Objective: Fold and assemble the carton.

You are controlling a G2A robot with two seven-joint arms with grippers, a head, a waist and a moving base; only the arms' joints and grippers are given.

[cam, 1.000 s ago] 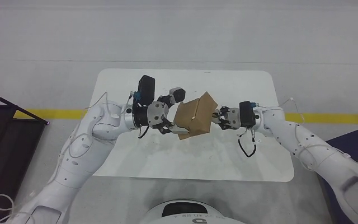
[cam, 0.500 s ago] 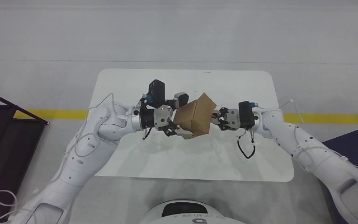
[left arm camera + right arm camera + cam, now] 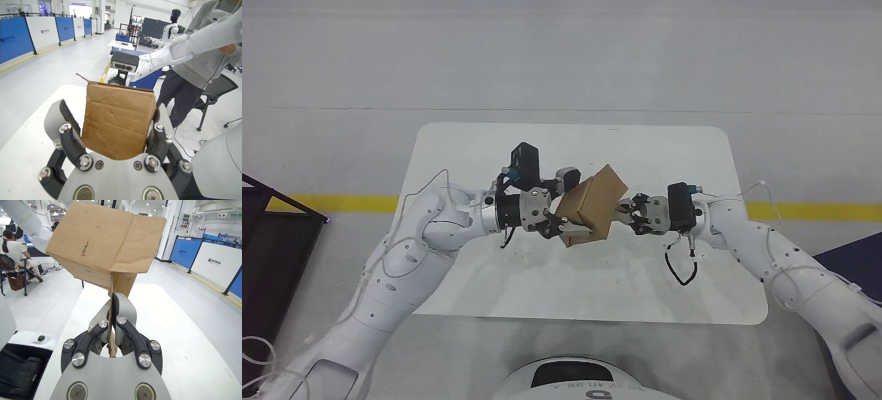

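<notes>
Hanging clear of the white round-cornered desk point(image 3: 672, 160), a brown cardboard carton point(image 3: 594, 203) is held in the air between the two arms, roughly over the desk's middle. Its long axis runs left to right, from one wrist to the other, and the body is tilted so that its far right corner is raised.

The left gripper point(image 3: 560, 207) is set against the carton's left end. In the left wrist view the carton point(image 3: 117, 121) is bracketed by the jaws, one on each side wall. It is judged to be not yet clamped there, and a sliver of gap is seen along one pad near its tip.

The right gripper point(image 3: 628, 212) is placed at the right end. In the right wrist view its jaws are clenched on the thin edge of a lower flap point(image 3: 111, 306), which is pinched upright between the pads. Above that pinch a loose flap point(image 3: 140, 243) is left standing out from the carton's body point(image 3: 90, 243).

The coming move is judged to turn on one relation: the unfolded end faces the right gripper, which is the nearer to the flaps, while the left end is only loosely straddled by the other arm. Any fold would therefore be expected to be driven from the right, leftward along the long axis. The pinched edge is thin and may slip or tear if it is pulled askew.
</notes>
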